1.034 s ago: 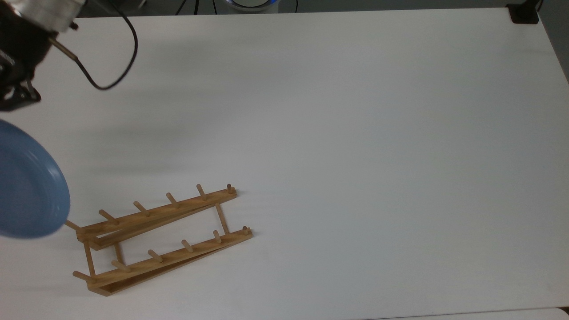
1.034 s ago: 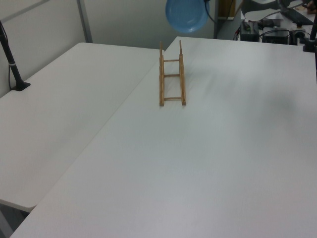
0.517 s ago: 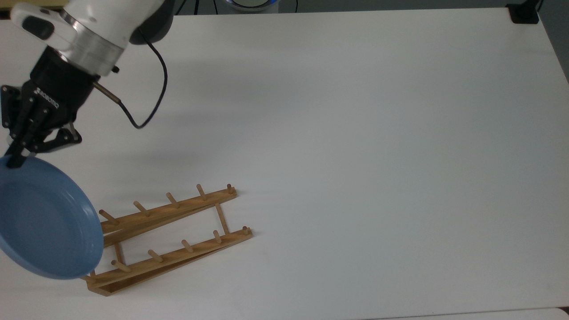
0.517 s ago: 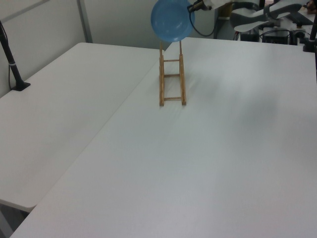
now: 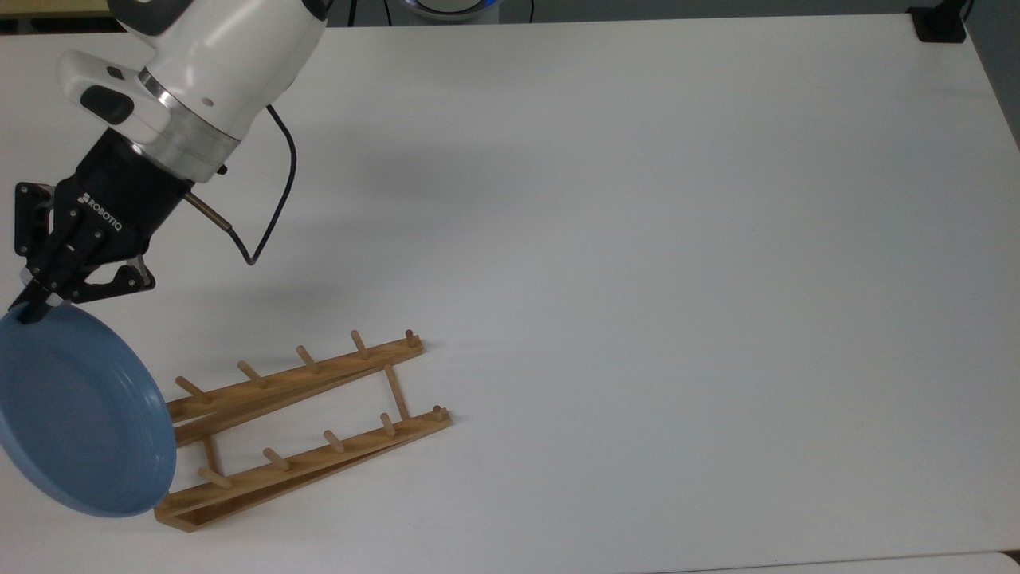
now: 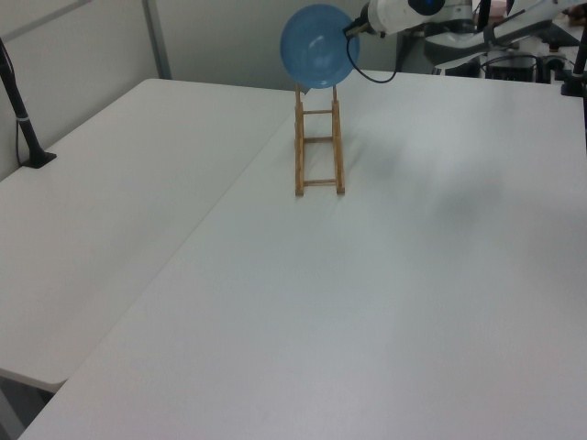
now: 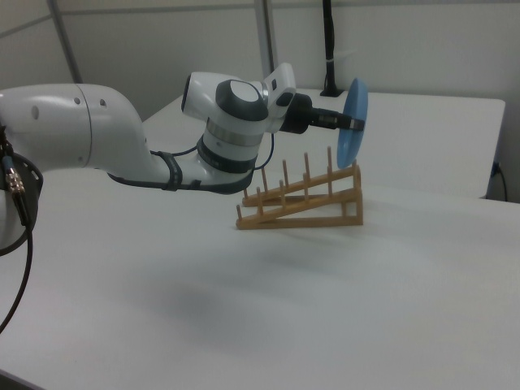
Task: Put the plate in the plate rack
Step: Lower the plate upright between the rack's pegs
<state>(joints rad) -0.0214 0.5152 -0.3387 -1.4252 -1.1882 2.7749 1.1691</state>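
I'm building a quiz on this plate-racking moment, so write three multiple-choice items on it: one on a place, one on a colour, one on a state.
1. Where is the plate relative to the plate rack?
A. Lying flat on the table
B. In the air over the rack's tall end
C. Standing between the pegs at the low end

2. What colour is the plate?
A. Blue
B. White
C. Green

3. What is the gripper doing?
A. Hanging open over the table
B. Clamped on a rack peg
C. Shut on the plate's rim

Answers:
1 B, the right view shows the plate on edge above the tallest pegs.
2 A, it is blue in all views.
3 C, the top view shows the fingers pinching its upper rim.
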